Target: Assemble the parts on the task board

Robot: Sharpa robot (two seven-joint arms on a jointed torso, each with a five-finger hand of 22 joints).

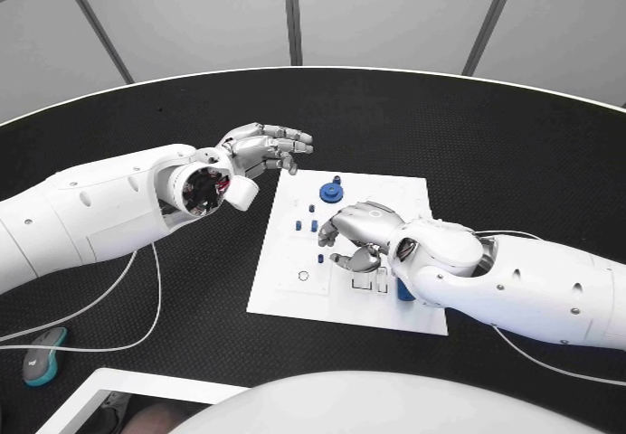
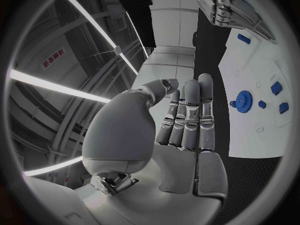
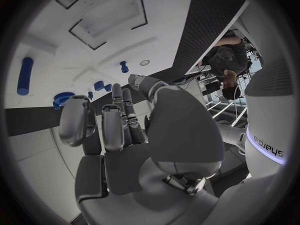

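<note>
The white task board (image 1: 392, 194) lies mid-table. On its far part sits a blue gear (image 1: 331, 192), with small blue pegs (image 1: 313, 212) just in front of it. A blue cylinder (image 1: 404, 291) lies near the board's right edge, half hidden by my right arm. My right hand (image 1: 359, 231) hovers over the board's middle, fingers bent down toward it, holding nothing. My left hand (image 1: 268, 146) is raised beyond the board's far-left corner, off the board, fingers loosely together and empty. The left wrist view shows the gear (image 2: 242, 101). The right wrist view shows the cylinder (image 3: 25, 75).
Rectangular recesses (image 3: 106, 22) are cut into the board near my right hand. A thin white cable (image 1: 144, 298) loops across the table at the left. A teal object (image 1: 43, 354) lies at the front left, beside a white frame (image 1: 118, 384).
</note>
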